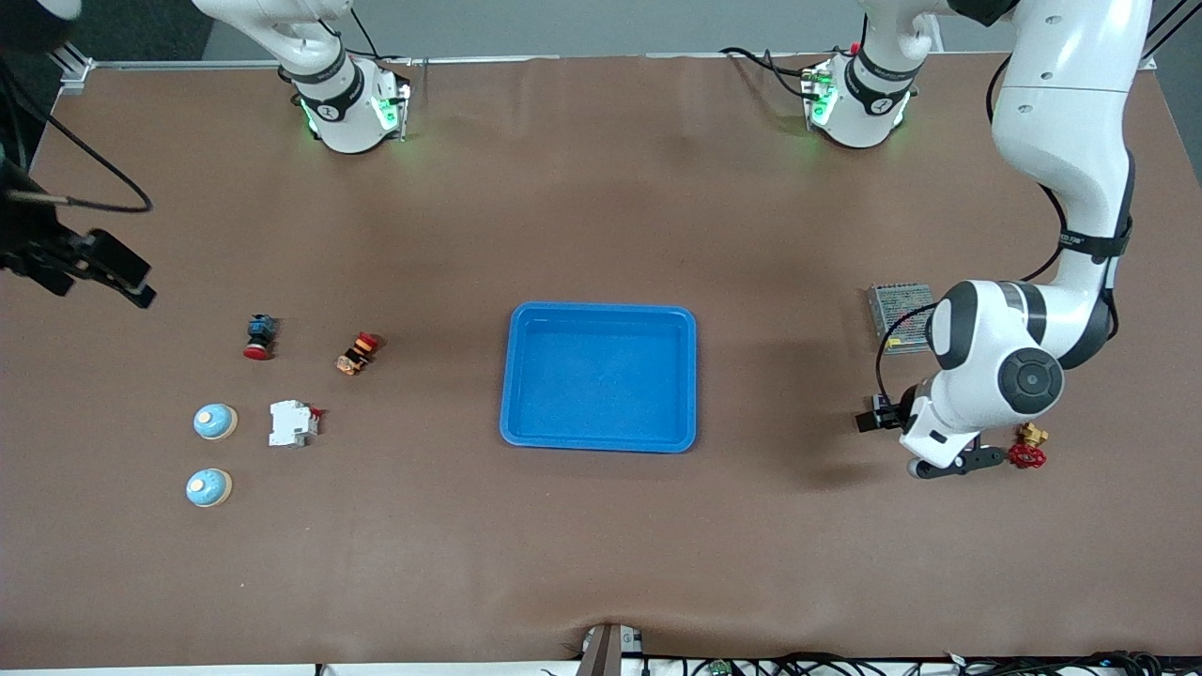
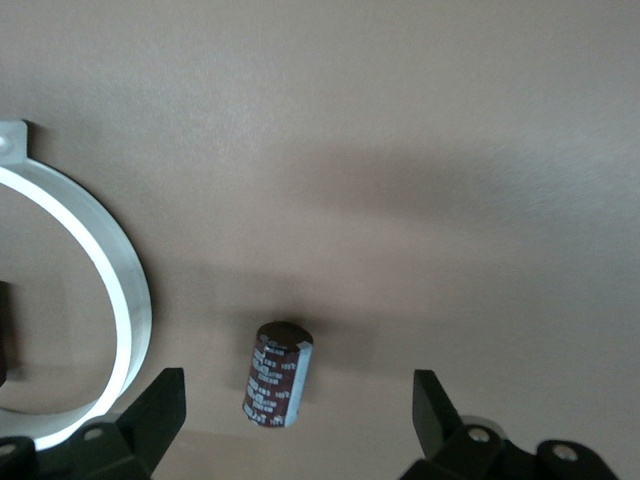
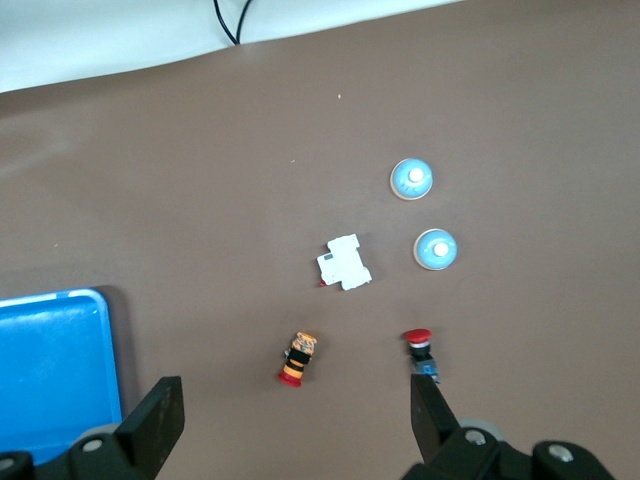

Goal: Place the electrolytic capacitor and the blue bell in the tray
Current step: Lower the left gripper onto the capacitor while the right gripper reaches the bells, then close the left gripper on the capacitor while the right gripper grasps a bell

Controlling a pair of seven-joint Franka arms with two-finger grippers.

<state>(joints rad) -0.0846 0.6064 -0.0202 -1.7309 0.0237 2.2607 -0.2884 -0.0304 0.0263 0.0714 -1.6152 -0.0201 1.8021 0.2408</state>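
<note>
The electrolytic capacitor point(image 2: 277, 373), a dark brown cylinder with a pale stripe, lies on its side on the brown table. My left gripper point(image 2: 300, 375) hangs just over it, open, with one finger on each side and neither touching. In the front view the left gripper point(image 1: 960, 462) covers the capacitor. Two blue bells point(image 1: 215, 422) point(image 1: 208, 488) sit toward the right arm's end, also seen as bells point(image 3: 411, 179) point(image 3: 436, 249). The blue tray point(image 1: 601, 376) lies empty mid-table. My right gripper point(image 1: 113, 272) point(image 3: 295, 383) hovers high over the right arm's end, open and empty.
Near the bells lie a white circuit breaker point(image 1: 293, 422), an orange-and-black switch point(image 1: 357, 353) and a red-capped push button point(image 1: 259, 336). Beside the left arm sit a red-handled brass valve point(image 1: 1028, 449) and a metal mesh box point(image 1: 897, 317).
</note>
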